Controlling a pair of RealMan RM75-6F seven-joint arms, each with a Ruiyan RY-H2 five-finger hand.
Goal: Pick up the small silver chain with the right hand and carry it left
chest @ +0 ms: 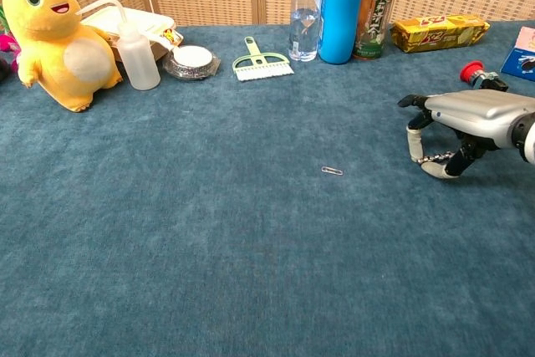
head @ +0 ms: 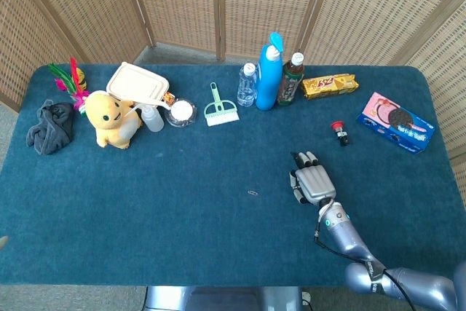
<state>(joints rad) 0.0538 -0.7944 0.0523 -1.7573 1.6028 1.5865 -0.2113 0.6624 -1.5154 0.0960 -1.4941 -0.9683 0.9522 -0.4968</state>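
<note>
The small silver chain (chest: 435, 159) shows in the chest view as a thin beaded strand strung between a fingertip and the thumb of my right hand (chest: 472, 119). The hand pinches it low over the blue cloth at the right, palm down, fingers curled under. Seen from the head camera, my right hand (head: 313, 183) lies at the lower right of the table and covers the chain. Only a fingertip of my left hand shows, at the left edge of the head view.
A paper clip (chest: 332, 170) lies on the cloth left of the hand. Behind the hand are a red-capped item (chest: 478, 73), a biscuit pack (chest: 439, 31), bottles (chest: 341, 7), a green brush (chest: 261, 62) and, far left, a yellow plush toy (chest: 52, 33).
</note>
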